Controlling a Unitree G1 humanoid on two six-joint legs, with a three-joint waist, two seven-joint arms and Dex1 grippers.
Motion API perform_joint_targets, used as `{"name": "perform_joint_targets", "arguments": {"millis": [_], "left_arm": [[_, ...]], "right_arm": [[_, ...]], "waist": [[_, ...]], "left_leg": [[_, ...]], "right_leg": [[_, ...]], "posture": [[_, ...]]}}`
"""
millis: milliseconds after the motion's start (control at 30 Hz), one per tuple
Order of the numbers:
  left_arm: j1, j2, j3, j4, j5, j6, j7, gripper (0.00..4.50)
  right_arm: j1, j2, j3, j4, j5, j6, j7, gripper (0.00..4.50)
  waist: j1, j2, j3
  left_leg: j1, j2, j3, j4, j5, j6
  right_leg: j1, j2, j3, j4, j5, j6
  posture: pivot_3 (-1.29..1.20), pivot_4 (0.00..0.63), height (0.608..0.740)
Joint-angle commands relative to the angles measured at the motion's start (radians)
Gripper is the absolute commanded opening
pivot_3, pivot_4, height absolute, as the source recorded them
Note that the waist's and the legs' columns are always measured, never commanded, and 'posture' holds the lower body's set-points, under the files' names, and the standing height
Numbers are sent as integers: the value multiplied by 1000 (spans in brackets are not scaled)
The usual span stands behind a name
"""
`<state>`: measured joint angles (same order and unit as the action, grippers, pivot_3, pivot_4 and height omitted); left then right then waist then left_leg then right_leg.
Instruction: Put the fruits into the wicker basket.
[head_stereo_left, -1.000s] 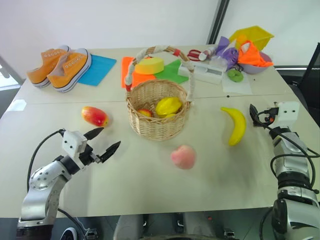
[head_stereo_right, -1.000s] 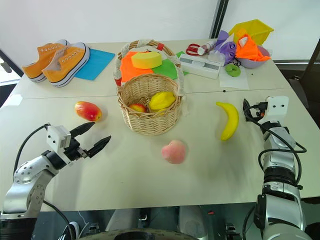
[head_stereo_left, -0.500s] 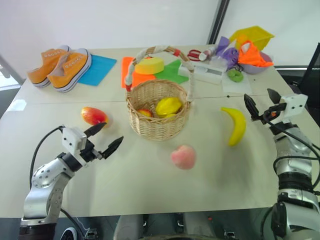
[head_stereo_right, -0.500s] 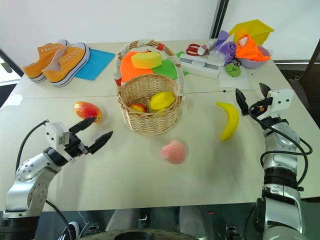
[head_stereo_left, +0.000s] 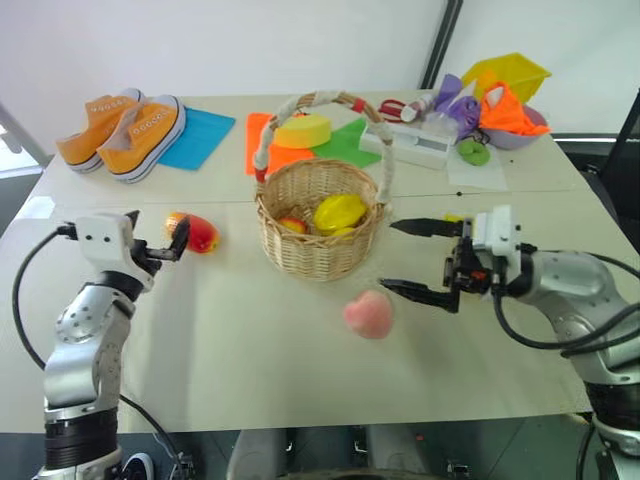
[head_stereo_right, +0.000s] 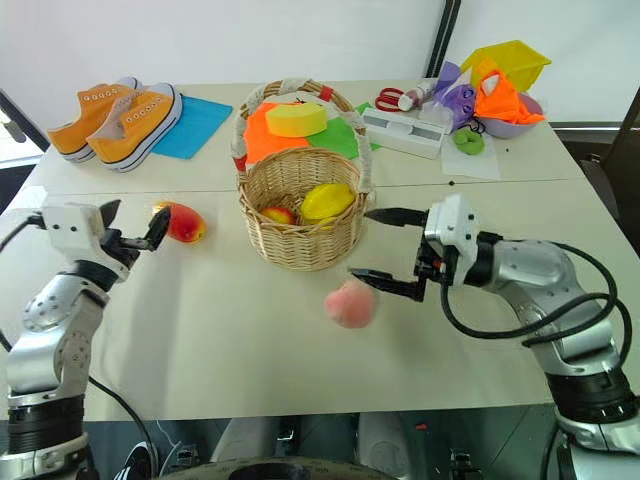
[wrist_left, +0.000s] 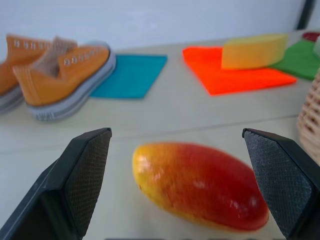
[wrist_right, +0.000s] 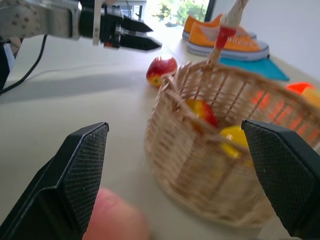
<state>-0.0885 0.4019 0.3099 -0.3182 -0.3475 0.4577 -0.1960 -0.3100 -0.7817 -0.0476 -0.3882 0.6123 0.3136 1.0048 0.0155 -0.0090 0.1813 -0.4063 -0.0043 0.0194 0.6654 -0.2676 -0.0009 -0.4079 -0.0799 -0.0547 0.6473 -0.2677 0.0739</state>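
The wicker basket stands mid-table and holds a yellow lumpy fruit and a small red-and-yellow fruit. A red-and-yellow mango lies to the basket's left. My left gripper is open and level, its fingertips just short of the mango, which lies framed between them in the left wrist view. A pink peach lies in front of the basket. My right gripper is open and points left, between the basket's right side and the peach. The banana is hidden behind my right hand.
At the back of the table are orange shoes, a blue mat, a yellow sponge disc on orange and green sheets, a white box, and a purple bowl with orange cloth.
My right gripper has swung left from beside the banana to the spot between basket and peach, turning to point left. My left gripper has turned and moved forward to the mango.
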Motion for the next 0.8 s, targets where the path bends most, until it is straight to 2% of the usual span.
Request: {"name": "perform_joint_targets", "arguments": {"millis": [33,233,367,600,800], "left_arm": [[-9,-29,-11,-125,2,114,89,4500],[-29,-115,-14,-230,-13,271,210,4500],[-62,-155,-21,-232,30,296,282,4500],[-119,-260,-31,-178,20,300,328,4500],[-144,-259,-51,-137,85,283,365,4500]], "right_arm": [[-28,-6,10,-44,-7,14,8,4445],[-64,16,38,-23,-54,2,5,4445],[-71,32,46,-22,-75,-6,5,4445],[-80,46,56,-21,-96,-9,3,4445],[-68,58,53,-28,-97,-3,-8,4445]], "waist": [[0,0,0],[-3,-1,0],[-1,-1,0],[-2,-2,1],[-2,-2,1]], "left_leg": [[0,0,0,0,0,0],[0,0,0,0,0,0],[0,0,0,0,0,0],[0,-1,0,0,0,0],[0,-1,1,0,0,0]], "right_leg": [[0,0,0,0,0,0],[0,0,0,0,0,0],[0,0,0,0,0,0],[0,0,0,0,0,0],[0,1,0,0,0,0]], "posture": [[0,150,740],[0,150,740],[0,150,740],[0,150,740],[0,150,740]]}}
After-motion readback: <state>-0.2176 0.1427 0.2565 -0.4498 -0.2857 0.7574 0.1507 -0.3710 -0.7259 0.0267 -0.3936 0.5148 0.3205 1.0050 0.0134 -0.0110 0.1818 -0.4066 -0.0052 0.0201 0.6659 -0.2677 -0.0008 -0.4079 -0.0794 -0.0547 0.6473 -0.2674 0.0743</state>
